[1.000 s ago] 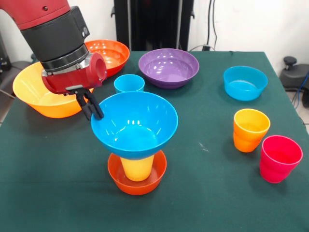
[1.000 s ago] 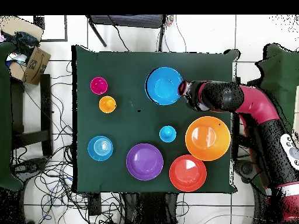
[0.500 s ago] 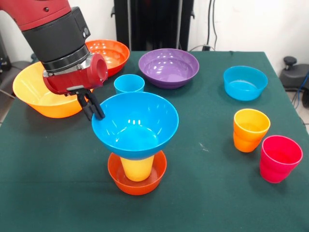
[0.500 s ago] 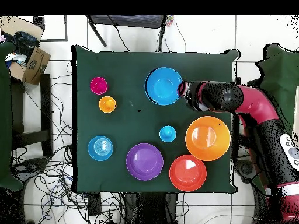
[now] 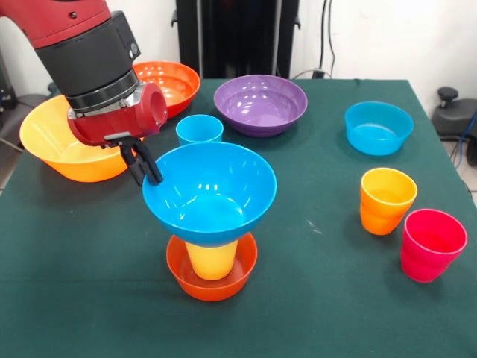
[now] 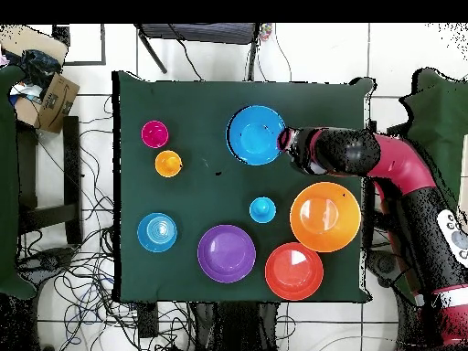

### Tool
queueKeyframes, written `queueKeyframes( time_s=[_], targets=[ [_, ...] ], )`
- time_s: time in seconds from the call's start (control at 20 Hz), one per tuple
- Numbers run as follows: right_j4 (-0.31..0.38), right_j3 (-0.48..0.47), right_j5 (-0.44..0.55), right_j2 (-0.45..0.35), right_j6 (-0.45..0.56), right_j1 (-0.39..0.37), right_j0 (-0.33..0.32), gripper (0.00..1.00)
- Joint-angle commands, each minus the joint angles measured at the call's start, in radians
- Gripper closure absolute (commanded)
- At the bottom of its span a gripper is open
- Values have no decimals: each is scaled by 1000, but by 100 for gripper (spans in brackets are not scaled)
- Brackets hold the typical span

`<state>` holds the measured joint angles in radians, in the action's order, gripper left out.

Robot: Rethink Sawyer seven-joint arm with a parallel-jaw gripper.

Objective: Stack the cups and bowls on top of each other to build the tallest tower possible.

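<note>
Blue plastic tops the tower (image 5: 211,224) near the counter's (image 5: 89,246) front edge: your gripper (image 5: 144,165) pinches the large blue bowl's (image 5: 209,192) rim above the yellow cup (image 5: 212,259). Release gently, then fetch another cup.

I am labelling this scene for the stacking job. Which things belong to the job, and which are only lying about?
Job: gripper; tower with large blue plastic bowl; purple plastic bowl; orange plastic cup; pinkish red plastic cup.
Lying about: brown cardboard box; floor cables.
</note>
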<state>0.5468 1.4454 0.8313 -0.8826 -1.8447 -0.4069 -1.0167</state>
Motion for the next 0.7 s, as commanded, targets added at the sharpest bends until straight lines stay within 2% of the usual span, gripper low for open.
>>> queueKeyframes(
  time_s=[0.05, 0.7],
  targets=[
    [53, 15, 3, -1, 252, 16, 31, 100],
    [56, 14, -10, -6, 255, 20, 29, 100]
  ],
)
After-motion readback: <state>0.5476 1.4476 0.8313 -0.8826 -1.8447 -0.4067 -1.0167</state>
